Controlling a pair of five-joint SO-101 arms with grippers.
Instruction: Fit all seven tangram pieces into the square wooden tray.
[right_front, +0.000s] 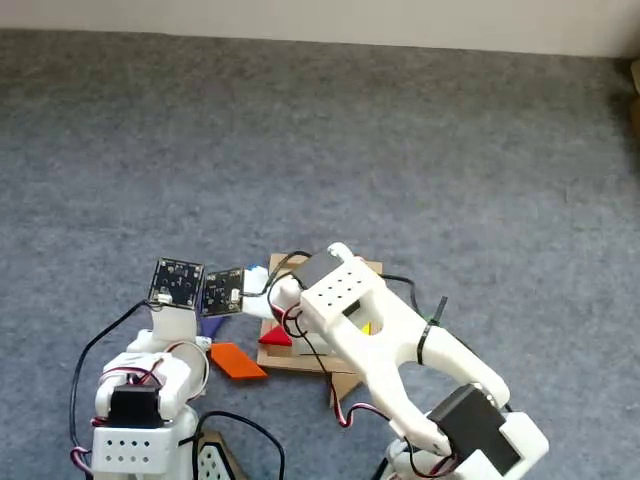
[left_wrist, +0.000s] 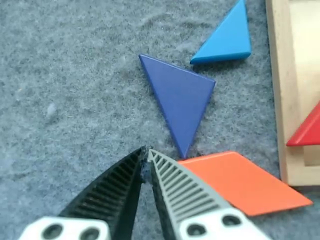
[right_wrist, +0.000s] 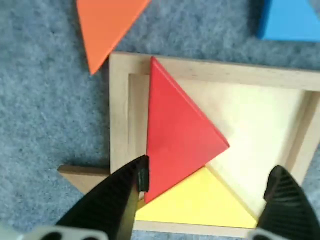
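Tangram barely begun on a grey carpet (right_front: 400, 150). The square wooden tray (right_wrist: 120, 125) holds two pieces. A yellow triangle (right_wrist: 200, 202) lies flat against one wall. A red triangle (right_wrist: 175, 130) touches it, with one tip resting up on the tray's rim (so I'd judge it not properly seated yet). The right gripper (right_wrist: 210, 172) hangs over the tray, jaws spread wide, holding nothing.

Out on the carpet lie an orange parallelogram (left_wrist: 245, 182) just beside the tray, a dark blue triangle (left_wrist: 180, 95) and a light blue triangle (left_wrist: 227, 37). A wood-coloured piece (right_wrist: 82, 175) pokes out at the tray's edge. The left gripper (left_wrist: 146, 156) sits near the dark blue triangle's tip, jaws pressed together, empty. At least four pieces remain to place.
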